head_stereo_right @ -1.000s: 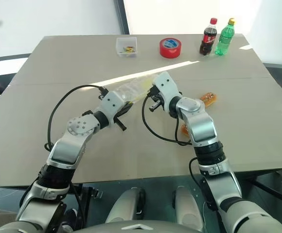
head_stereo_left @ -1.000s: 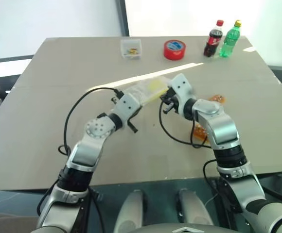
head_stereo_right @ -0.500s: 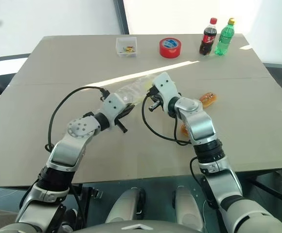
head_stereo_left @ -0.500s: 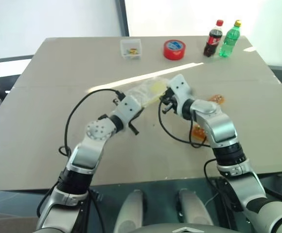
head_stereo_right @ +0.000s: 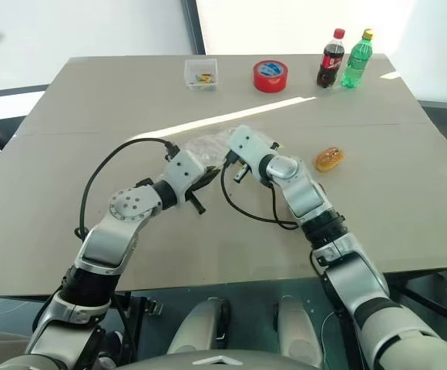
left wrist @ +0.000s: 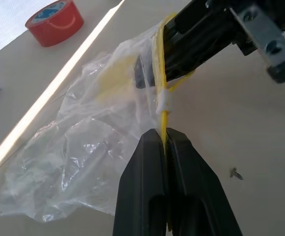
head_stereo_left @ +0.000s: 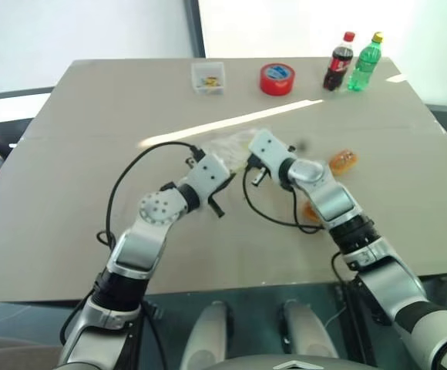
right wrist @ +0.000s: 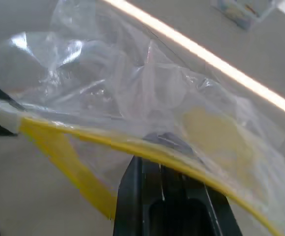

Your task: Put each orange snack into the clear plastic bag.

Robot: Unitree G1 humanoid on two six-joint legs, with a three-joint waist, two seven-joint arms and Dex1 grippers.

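At the counter's far edge stand a small clear box, a red tape roll and 2 bottles: cola, green.

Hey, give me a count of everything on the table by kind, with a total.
Orange snacks: 2
Clear plastic bag: 1
Red tape roll: 1
Small clear box: 1
Drink bottles: 2 (cola, green)
Total: 7
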